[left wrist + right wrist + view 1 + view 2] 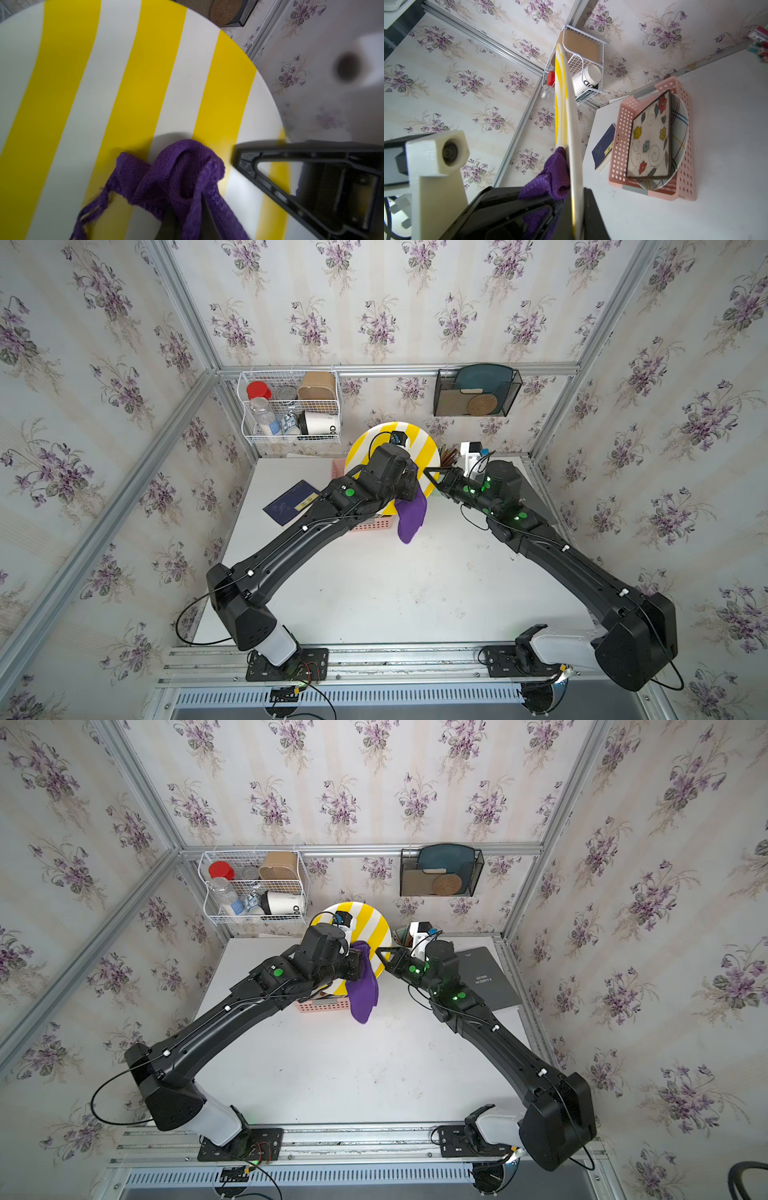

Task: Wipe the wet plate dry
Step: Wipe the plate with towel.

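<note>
The right end effector clamps the plate by its rim, upright, leaving the striped face exposed. The left end effector, clenched on the cloth, presses it against that face.

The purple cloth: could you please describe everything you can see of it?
The purple cloth is soft, knitted-looking fabric with a frayed edge. The shut left gripper pinches it into a bunch, and that bunch presses against the striped face of the yellow and white plate, near the rim that the right gripper clamps. The rest hangs loose below the gripper, its tip beside the pink basket in both top views. Whether it is damp cannot be told.
</note>
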